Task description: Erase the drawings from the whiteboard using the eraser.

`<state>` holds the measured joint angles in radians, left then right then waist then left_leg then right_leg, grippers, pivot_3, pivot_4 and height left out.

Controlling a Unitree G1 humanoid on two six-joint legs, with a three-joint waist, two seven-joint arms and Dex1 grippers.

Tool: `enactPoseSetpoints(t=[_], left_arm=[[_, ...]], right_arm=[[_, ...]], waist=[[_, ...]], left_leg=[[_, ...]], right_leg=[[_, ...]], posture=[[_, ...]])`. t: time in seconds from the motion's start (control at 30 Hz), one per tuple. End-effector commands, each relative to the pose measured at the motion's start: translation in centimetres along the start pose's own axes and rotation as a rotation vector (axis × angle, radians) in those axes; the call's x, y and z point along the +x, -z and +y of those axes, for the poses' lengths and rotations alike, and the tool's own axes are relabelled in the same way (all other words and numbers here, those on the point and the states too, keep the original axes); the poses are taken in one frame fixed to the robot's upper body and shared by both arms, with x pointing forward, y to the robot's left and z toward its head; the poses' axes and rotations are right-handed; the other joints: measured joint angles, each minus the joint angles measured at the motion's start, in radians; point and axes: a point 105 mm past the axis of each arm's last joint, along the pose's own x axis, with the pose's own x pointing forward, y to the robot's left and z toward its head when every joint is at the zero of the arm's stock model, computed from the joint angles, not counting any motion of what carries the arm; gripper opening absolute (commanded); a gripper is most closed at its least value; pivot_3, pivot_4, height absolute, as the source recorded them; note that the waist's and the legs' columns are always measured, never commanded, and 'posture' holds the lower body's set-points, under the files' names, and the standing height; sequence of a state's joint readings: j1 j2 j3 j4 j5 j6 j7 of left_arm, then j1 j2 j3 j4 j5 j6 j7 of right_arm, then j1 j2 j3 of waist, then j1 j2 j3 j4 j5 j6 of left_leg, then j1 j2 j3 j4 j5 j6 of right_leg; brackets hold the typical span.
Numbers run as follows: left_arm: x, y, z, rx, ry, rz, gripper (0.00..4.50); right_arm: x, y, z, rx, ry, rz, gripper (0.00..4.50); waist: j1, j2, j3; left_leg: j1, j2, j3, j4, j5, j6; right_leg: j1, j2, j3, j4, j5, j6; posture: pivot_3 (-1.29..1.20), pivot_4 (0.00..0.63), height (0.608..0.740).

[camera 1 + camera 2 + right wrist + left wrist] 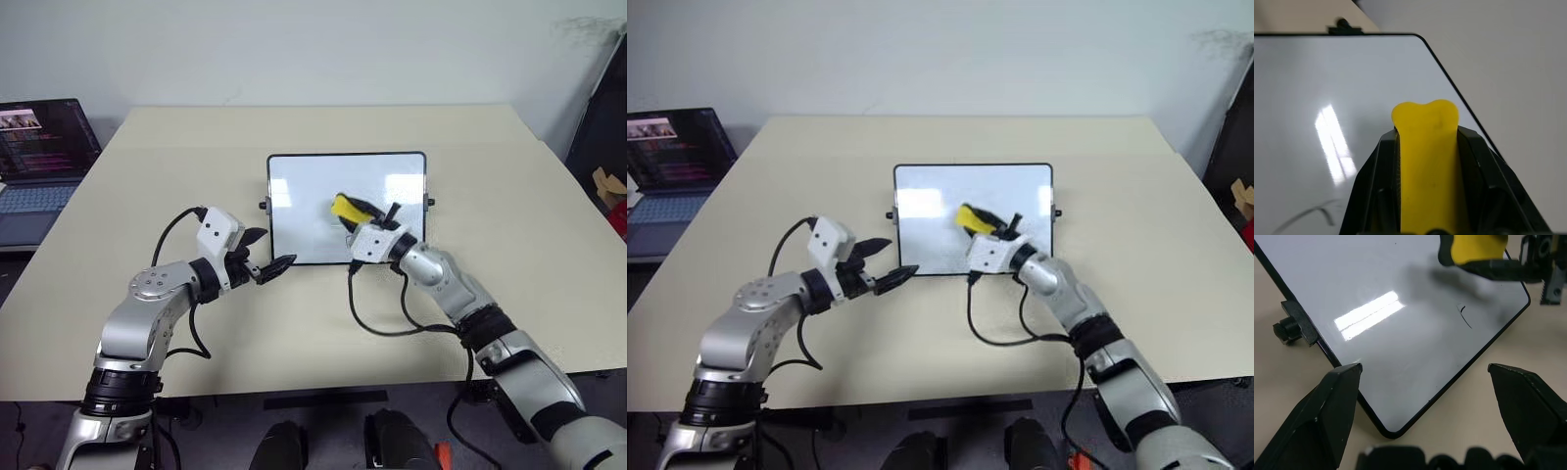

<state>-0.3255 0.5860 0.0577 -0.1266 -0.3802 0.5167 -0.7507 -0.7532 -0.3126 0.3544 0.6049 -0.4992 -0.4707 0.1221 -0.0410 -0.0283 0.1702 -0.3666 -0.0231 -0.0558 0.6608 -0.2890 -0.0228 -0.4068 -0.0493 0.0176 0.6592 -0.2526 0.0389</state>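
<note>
The whiteboard [294,196] is propped up at a tilt at the centre of the beige table [147,157], with small black knobs sticking out at its 9 and 3 o'clock edges. The right gripper [364,211] is reaching over the board's 4 o'clock area, its two black fingers clamping the yellow eraser [345,207] between them; in the right wrist view the eraser's rounded tip is poking out past the fingers, and whether it is touching the glossy surface is hard to make out. Most of the drawings are not readable: a thin curved black stroke [1465,319] is showing on the board just beside the eraser, and the right wrist view is catching a faint smeared arc cut off at its lower edge, too incomplete to read as any character. The left gripper [265,253] is hovering at the board's 7 o'clock corner, its jaws spread wide with nothing between them, the corner sitting in the gap in the left wrist view. A laptop [44,162] is sitting at 9 o'clock beyond the table's edge, partly cut off; its screen is lit, but the text on it is too small to read.
</note>
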Motion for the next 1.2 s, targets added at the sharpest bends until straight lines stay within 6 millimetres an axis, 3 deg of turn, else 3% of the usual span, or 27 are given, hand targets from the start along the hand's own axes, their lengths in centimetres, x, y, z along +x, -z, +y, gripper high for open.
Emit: enactPoseSetpoints(t=[0.03, 0.23, 0.37, 0.5, 0.63, 0.77, 0.87, 1.03, 1.2], left_arm=[[-0.3, -1.5, -0.2, 0.034, 0.005, -0.049, 4.5], [-0.3, -1.5, 0.0, 0.035, 0.003, -0.048, 4.5], [-0.3, -1.6, 0.1, 0.036, 0.003, -0.051, 4.5], [-0.3, -1.6, 0.1, 0.037, 0.006, -0.05, 4.5], [-0.3, -1.5, 0.2, 0.038, 0.003, -0.047, 4.5], [-0.3, -1.5, 0.2, 0.037, 0.001, -0.047, 4.5], [-0.3, -1.4, 0.2, 0.035, 0.002, -0.047, 4.5], [-0.4, -1.3, 0.2, 0.036, 0.0, -0.043, 4.5], [-0.5, -1.3, 0.3, 0.036, -0.004, -0.041, 4.5]], right_arm=[[-0.9, 2.6, 1.4, -0.002, -0.066, 0.117, 1.21], [-3.6, 4.0, 7.7, 0.054, -0.357, 0.173, 1.21], [-4.7, 4.6, 9.2, 0.068, -0.436, 0.207, 1.21], [-4.5, 4.4, 8.7, 0.066, -0.42, 0.195, 1.21], [-1.9, 0.4, 2.5, 0.012, -0.086, -0.031, 1.21], [-1.4, -0.1, -0.7, -0.021, 0.07, -0.059, 1.21], [-1.2, 0.6, -0.6, -0.025, 0.069, -0.019, 1.21], [-0.9, 2.0, 1.8, -0.011, -0.022, 0.07, 1.21], [-0.9, 0.5, 6.1, 0.018, -0.168, 0.015, 1.21]], waist=[[0.002, 0.0, 0.0], [0.003, -0.001, -0.001], [0.001, -0.001, -0.001], [0.0, -0.001, -0.001], [0.001, -0.001, 0.001], [0.001, -0.001, 0.002], [0.001, -0.001, 0.001], [-0.001, -0.001, 0.001], [-0.004, -0.001, 0.001]], left_leg=[[0.0, 0.0, 0.0, 0.0, 0.0, 0.0], [0.003, 0.0, 0.0, 0.001, -0.001, 0.001], [0.007, 0.0, 0.0, 0.002, 0.0, 0.001], [0.022, 0.0, -0.001, 0.002, 0.0, 0.002], [0.02, 0.0, -0.001, 0.002, 0.001, 0.002], [0.014, 0.0, -0.001, 0.002, 0.001, 0.002], [0.0, 0.0, -0.001, 0.001, 0.001, 0.0], [-0.005, 0.0, 0.0, -0.001, 0.002, -0.003], [0.0, 0.0, 0.001, 0.0, -0.001, 0.001]], right_leg=[[0.0, 0.0, 0.0, -0.001, 0.0, 0.0], [0.004, -0.001, 0.0, 0.0, 0.0, 0.0], [0.007, 0.0, 0.0, 0.003, 0.0, 0.0], [0.023, 0.003, -0.001, 0.001, -0.001, 0.0], [0.021, 0.004, 0.0, 0.002, 0.0, 0.0], [0.014, 0.004, 0.0, 0.003, 0.0, 0.0], [0.0, 0.002, 0.001, 0.003, 0.0, 0.0], [-0.003, 0.0, 0.0, -0.002, 0.0, 0.0], [0.0, -0.001, 0.0, 0.0, 0.0, 0.0]], posture=[[0.0, 0.15, 0.74], [0.0, 0.15, 0.74], [0.0, 0.15, 0.74], [0.0, 0.15, 0.74], [0.0, 0.15, 0.74], [0.0, 0.15, 0.74], [0.0, 0.15, 0.74], [0.0, 0.15, 0.74], [0.0, 0.15, 0.74]])
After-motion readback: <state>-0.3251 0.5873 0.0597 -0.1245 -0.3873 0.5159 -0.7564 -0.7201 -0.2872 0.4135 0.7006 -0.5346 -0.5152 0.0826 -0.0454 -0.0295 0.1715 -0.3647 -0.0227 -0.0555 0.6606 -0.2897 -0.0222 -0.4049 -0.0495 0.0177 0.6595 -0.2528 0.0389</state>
